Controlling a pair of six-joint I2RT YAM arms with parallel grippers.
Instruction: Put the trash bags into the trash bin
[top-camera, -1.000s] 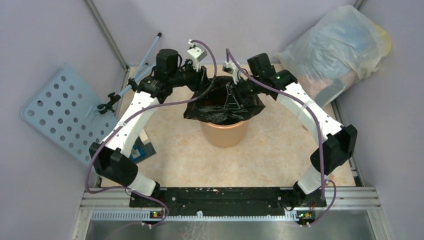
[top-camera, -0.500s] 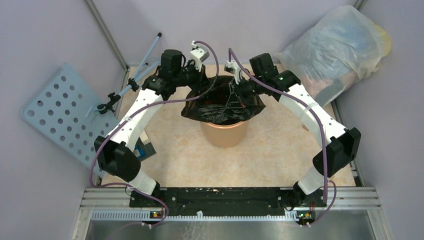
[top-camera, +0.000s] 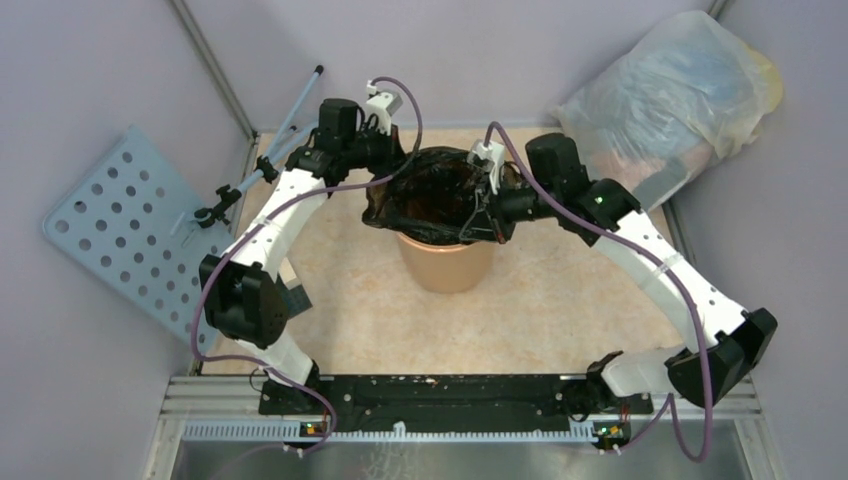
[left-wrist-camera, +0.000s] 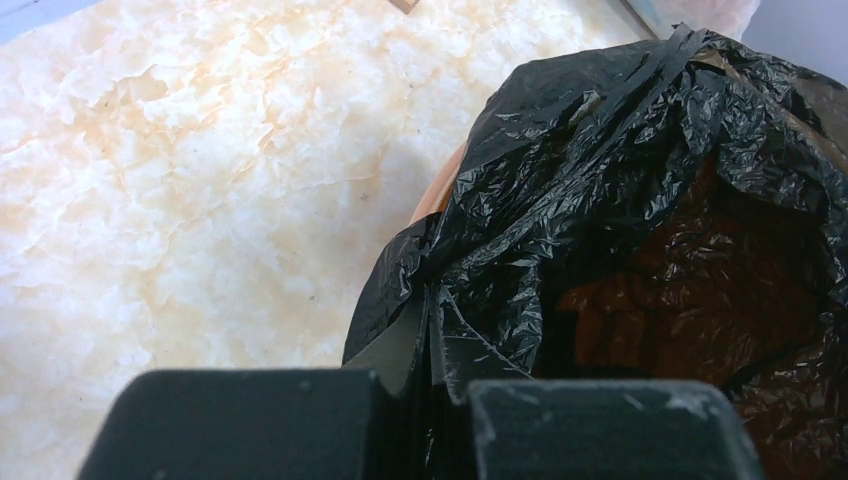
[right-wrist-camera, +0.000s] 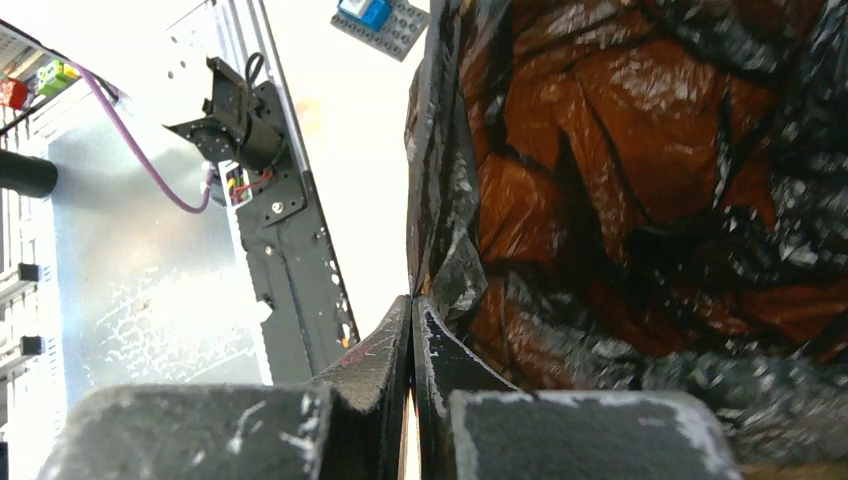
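Observation:
The glossy black trash bag (top-camera: 440, 190) lies spread open over the mouth of the orange trash bin (top-camera: 446, 268), which stands at the table's middle back. My left gripper (top-camera: 388, 168) is shut on the bag's left edge (left-wrist-camera: 450, 300); orange bin wall (left-wrist-camera: 440, 190) shows under the plastic. My right gripper (top-camera: 484, 205) is shut on the bag's right front edge (right-wrist-camera: 440, 250), fingertips (right-wrist-camera: 425, 330) pressed together on the film. The orange shows through the bag's inside (right-wrist-camera: 620, 110).
A big translucent stuffed bag (top-camera: 668, 95) sits at the back right corner. A perforated grey panel (top-camera: 120, 225) and a rod clamp (top-camera: 262, 150) stand at the left. A small blue block (top-camera: 290, 300) lies near the left arm. The black base rail (top-camera: 430, 395) runs along the near edge.
My right gripper has moved right and toward the front with the bag edge, my left down. The bag's mouth now sits lower and wider over the bin rim.

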